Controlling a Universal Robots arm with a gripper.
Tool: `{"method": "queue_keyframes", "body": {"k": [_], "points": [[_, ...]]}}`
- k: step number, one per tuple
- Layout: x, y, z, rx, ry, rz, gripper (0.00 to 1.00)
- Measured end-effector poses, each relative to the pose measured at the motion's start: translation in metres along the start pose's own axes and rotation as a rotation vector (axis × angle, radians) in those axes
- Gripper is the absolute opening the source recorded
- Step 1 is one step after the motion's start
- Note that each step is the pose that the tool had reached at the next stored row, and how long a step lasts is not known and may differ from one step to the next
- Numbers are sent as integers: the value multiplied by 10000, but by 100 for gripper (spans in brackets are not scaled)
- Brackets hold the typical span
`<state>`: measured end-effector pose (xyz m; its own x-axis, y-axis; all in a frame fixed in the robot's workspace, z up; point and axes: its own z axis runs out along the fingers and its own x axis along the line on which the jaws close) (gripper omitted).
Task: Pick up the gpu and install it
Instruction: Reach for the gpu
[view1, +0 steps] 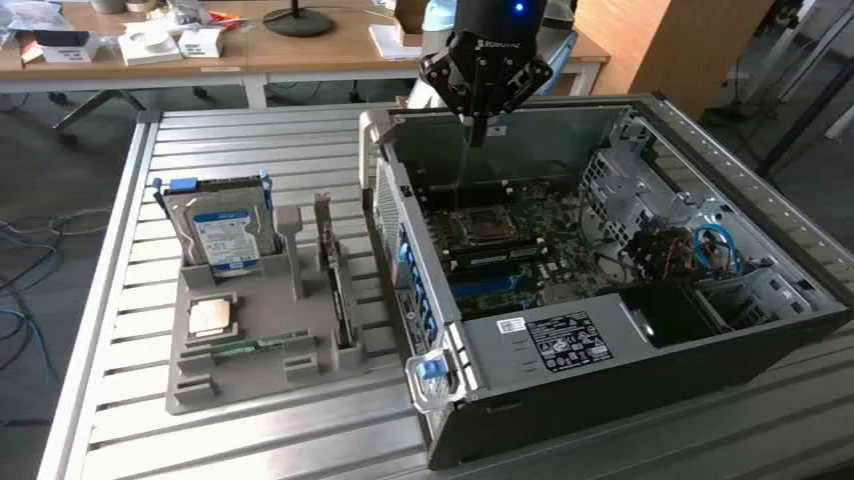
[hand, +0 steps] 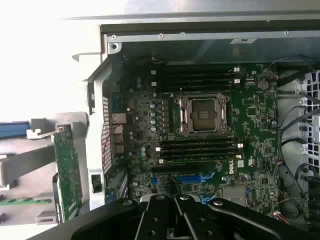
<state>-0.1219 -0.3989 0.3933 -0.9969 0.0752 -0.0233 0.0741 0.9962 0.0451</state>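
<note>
While the black end effector (view1: 473, 132) hangs above the open black-and-grey metal computer case (view1: 747, 330), its fingers are pressed together and grip nothing. From the wrist view the closed end effector (hand: 175, 212) looks down into the case at the green motherboard (hand: 255, 115). A square silver processor socket (hand: 204, 115) sits near the board's middle, and bright blue expansion slots (hand: 192, 177) lie nearer the fingers.

The gpu (view1: 342, 300), a thin flat black rectangular card with a pale metal bracket at one end, is outside the case. It stands on edge just beside the case's outer wall, in a slot of a grey moulded tray (view1: 200, 395). In the wrist view the gpu (hand: 67, 172) shows a green face and stands apart from the fingers.

Farther from the case in the same tray, a silver hard drive with a blue-white label (view1: 224, 235) stands upright. A small square tan chip (view1: 210, 318) lies flat and a narrow green memory stick (view1: 247, 347) stands on edge there too. Case and tray both rest on a slatted silver metal surface (view1: 200, 140).
</note>
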Motion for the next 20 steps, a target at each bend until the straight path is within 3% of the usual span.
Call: {"method": "queue_keyframes", "body": {"k": [13,20], "points": [[3,0,1,-1,-1,1,11],[139,-10,-3,0,0,0,11]]}}
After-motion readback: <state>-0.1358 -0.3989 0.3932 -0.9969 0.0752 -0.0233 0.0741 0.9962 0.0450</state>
